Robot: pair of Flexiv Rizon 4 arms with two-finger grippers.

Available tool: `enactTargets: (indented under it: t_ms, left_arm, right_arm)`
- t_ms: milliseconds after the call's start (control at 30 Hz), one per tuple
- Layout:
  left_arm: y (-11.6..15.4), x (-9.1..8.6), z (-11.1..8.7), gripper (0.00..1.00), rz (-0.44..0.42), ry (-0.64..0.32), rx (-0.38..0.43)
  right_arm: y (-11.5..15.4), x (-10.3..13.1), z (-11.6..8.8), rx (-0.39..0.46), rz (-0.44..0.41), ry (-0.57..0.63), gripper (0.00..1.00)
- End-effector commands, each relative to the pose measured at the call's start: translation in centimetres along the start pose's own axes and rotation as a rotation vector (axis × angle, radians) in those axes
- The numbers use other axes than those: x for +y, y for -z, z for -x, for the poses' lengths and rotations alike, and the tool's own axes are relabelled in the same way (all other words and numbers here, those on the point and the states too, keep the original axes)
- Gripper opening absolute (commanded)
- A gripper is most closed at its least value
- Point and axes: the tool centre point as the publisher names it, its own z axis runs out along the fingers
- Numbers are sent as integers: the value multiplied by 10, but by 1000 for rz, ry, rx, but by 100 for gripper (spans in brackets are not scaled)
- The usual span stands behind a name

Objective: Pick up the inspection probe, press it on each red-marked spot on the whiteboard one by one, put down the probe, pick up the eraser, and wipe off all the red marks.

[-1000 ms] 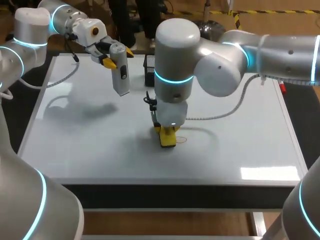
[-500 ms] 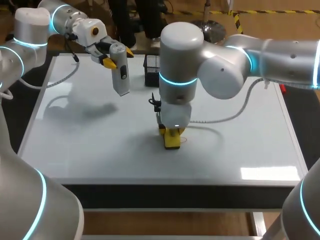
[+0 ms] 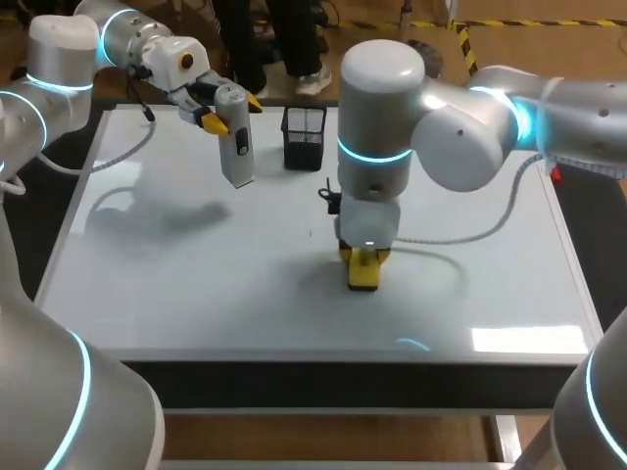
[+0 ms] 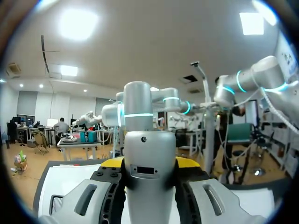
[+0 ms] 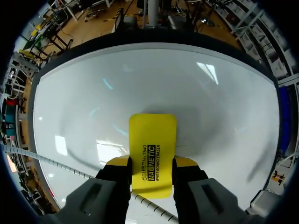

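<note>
Your left hand (image 3: 213,111) clasps the grey inspection probe (image 3: 235,142), hanging in the air over the whiteboard's (image 3: 176,279) far left part. A black mesh pen cup (image 3: 304,137) stands further right. Your right hand (image 3: 363,257) grasps the yellow eraser (image 3: 363,274), its end down on the board's middle.

We work at one table (image 3: 147,304) with a glossy white top and a dark band (image 3: 323,377) along its near edge. Light shows on it as a bright rectangular patch (image 3: 516,339) near the front right corner, with a fainter arc of glare beside it. Soft grey shadows (image 3: 162,213) lie across the left half. A black mesh holder (image 3: 304,137) stands at the far side. In the right wrist view the same white top (image 5: 224,121) carries several pale reflections (image 5: 207,72).
</note>
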Motion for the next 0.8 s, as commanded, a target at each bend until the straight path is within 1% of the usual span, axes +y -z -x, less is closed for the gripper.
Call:
enactTargets:
  t_ms: [33, 200, 467, 600, 733, 800]
  left_arm:
    - [7, 1, 4, 0, -5, 2, 82]
    - [7, 1, 4, 0, -5, 2, 82]
    - [7, 1, 4, 0, -5, 2, 82]
    - [7, 1, 4, 0, -5, 2, 82]
    - [7, 1, 4, 0, -5, 2, 82]
    - [7, 1, 4, 0, -5, 2, 82]
  right_arm:
    - [0, 2, -19, -4, -8, -12, 0]
    - [3, 3, -29, 5, -10, -29, 0]
    - [13, 2, -35, 13, -27, -36, 0]
    - [27, 0, -36, 16, -39, -24, 0]
    - [45, -6, -37, 32, -36, 28, 0]
    - [53, -11, -39, 13, -45, 36, 0]
